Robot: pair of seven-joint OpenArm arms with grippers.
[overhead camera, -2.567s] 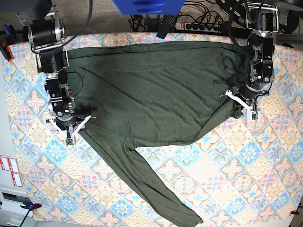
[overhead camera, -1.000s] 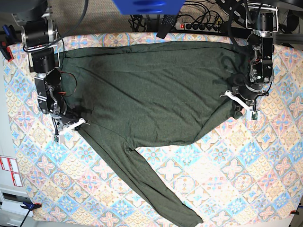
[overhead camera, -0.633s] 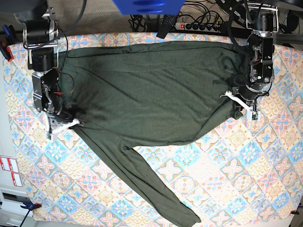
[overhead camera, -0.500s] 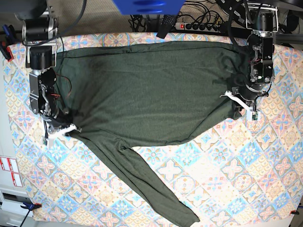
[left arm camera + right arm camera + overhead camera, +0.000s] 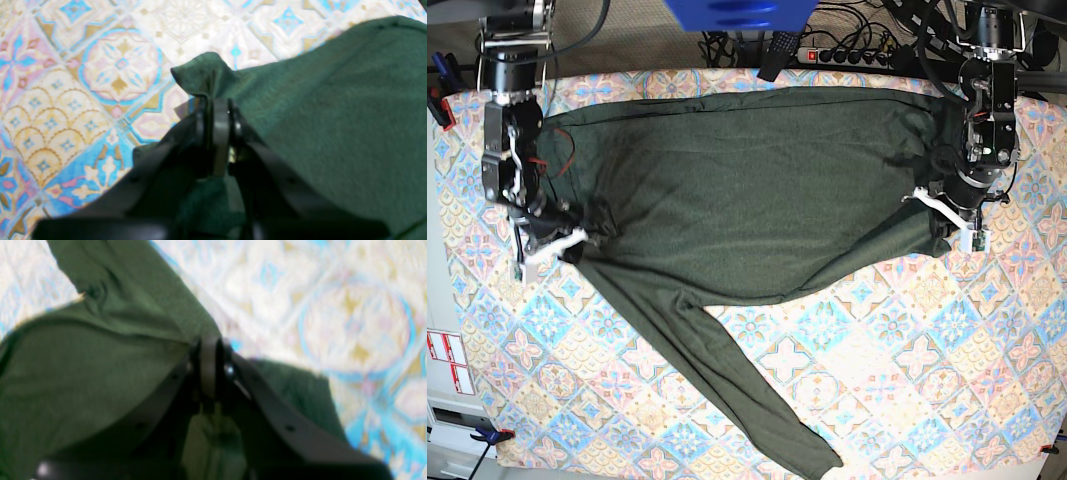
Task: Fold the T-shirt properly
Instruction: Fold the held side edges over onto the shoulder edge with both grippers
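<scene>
The dark olive-green T-shirt [image 5: 757, 190] lies spread across the patterned table, and one long sleeve [image 5: 727, 380] trails toward the front edge. At the shirt's left side my right gripper [image 5: 557, 240] is shut on a pinch of fabric. The right wrist view shows its jaws [image 5: 208, 343] closed on the cloth [image 5: 83, 373]. My left gripper [image 5: 949, 212] is shut on the shirt's right edge. In the left wrist view a small peak of fabric [image 5: 206, 73] sticks up above its closed jaws [image 5: 213, 103].
A colourful tiled tablecloth [image 5: 927, 380] covers the table. Behind the table's back edge are a power strip [image 5: 847, 55], cables and a blue object [image 5: 737, 12]. Clamps [image 5: 437, 105] sit at the left edge, and white labels [image 5: 447, 360] lie beyond it.
My right gripper has closed on the fabric and risen. The left gripper has shifted slightly right. The shirt is pulled wider and flatter, and the sleeve has slid only slightly left.
</scene>
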